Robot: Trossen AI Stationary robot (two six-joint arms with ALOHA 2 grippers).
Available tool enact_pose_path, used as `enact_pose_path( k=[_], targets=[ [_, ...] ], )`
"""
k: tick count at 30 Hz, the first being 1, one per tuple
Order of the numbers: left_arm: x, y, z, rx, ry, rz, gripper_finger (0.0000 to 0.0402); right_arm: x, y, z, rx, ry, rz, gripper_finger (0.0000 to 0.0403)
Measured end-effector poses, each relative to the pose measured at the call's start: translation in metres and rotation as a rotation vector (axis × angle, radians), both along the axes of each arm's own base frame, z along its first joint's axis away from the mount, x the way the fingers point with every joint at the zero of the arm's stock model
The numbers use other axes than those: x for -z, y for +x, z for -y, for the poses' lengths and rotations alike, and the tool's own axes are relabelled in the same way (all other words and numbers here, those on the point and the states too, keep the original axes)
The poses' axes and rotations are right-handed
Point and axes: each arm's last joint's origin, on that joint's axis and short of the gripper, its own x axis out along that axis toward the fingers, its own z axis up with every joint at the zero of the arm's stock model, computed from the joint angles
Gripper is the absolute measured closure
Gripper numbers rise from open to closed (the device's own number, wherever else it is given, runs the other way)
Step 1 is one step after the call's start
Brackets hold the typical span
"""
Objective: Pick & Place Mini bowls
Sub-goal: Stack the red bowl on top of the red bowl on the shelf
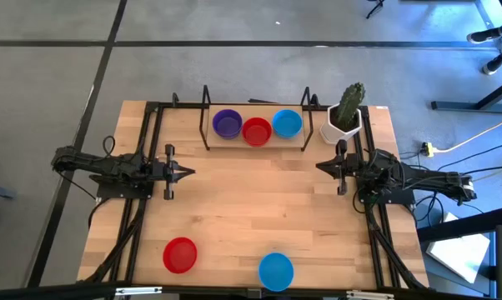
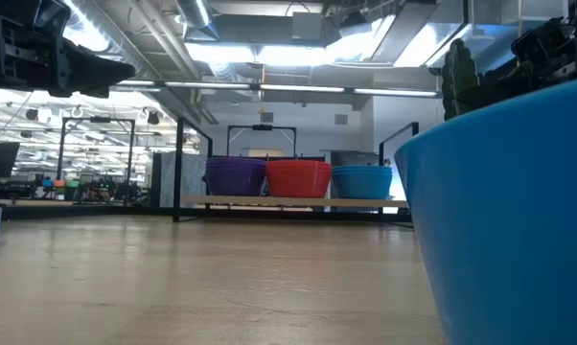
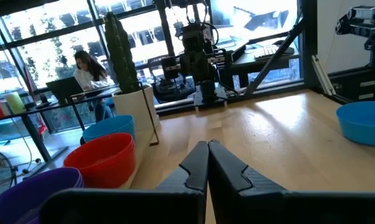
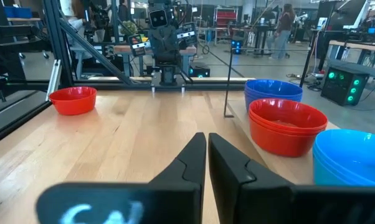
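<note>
Mini bowls (image 1: 256,131): small, round, shallow; purple, red, blue.

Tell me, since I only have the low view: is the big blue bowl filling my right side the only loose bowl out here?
Observer: No. A red bowl also sits loose near your camera's edge, left of the blue bowl.
Operator: Is either arm close to them?
Observer: No. The left tool and the right tool point at each other farther back, nearer the rack.
Operator: Open or shut?
Observer: Both shut, holding nothing.
</note>
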Motion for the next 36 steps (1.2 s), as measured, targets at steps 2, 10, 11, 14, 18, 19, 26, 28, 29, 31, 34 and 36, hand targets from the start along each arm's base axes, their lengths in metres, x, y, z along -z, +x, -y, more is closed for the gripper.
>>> enact_pose_path(
  k=[2, 10, 11, 14, 18, 19, 26, 28, 29, 31, 34, 36],
  targets=[
    [0.0, 0.0, 0.0, 0.002, 0.0, 0.0, 0.04, 0.0, 0.0, 0.0, 0.0, 0.0, 0.0, 0.0382],
    [0.002, 0.002, 0.001, 0.007, -0.002, -0.029, 0.0398, 0.0, 0.0, 0.0, 0.0, 0.004, 0.0, 0.0397],
    [0.003, 0.003, 0.001, 0.008, 0.0, -0.04, 0.0399, 0.0, 0.0, 0.0, 0.0, 0.005, 0.0, 0.0396],
    [0.006, 0.005, 0.001, 0.008, 0.007, -0.077, 0.0399, 0.0, 0.0, 0.0, 0.011, 0.004, 0.0, 0.0398],
    [0.011, 0.008, 0.002, 0.009, -0.001, -0.127, 0.0396, 0.0, 0.0, 0.0, 0.012, 0.005, 0.0, 0.0398],
    [0.012, 0.008, 0.002, 0.008, -0.006, -0.136, 0.0397, 0.0, 0.0, 0.0, 0.012, 0.005, 0.0, 0.0395],
    [0.015, 0.01, 0.002, 0.004, -0.07, -0.175, 0.0398, 0.0, 0.0, 0.0, 0.011, 0.004, 0.004, 0.0392],
    [0.009, 0.011, 0.003, 0.008, -0.089, -0.176, 0.0397, -0.001, 0.0, 0.0, 0.01, 0.002, 0.014, 0.0395],
    [0.002, 0.011, 0.004, 0.017, -0.099, -0.167, 0.0397, -0.002, 0.0, 0.0, 0.01, -0.001, 0.018, 0.0396],
    [-0.017, 0.012, 0.008, 0.047, -0.113, -0.153, 0.04, -0.002, 0.0, 0.0, 0.01, -0.001, 0.025, 0.0397],
    [-0.043, 0.018, 0.016, 0.086, -0.1, -0.172, 0.0399, -0.002, 0.0, 0.0, 0.009, -0.002, 0.025, 0.0392],
    [-0.066, 0.024, 0.023, 0.103, -0.09, -0.175, 0.0399, -0.002, 0.0, 0.0, 0.008, -0.002, 0.023, 0.0387]
  ],
)
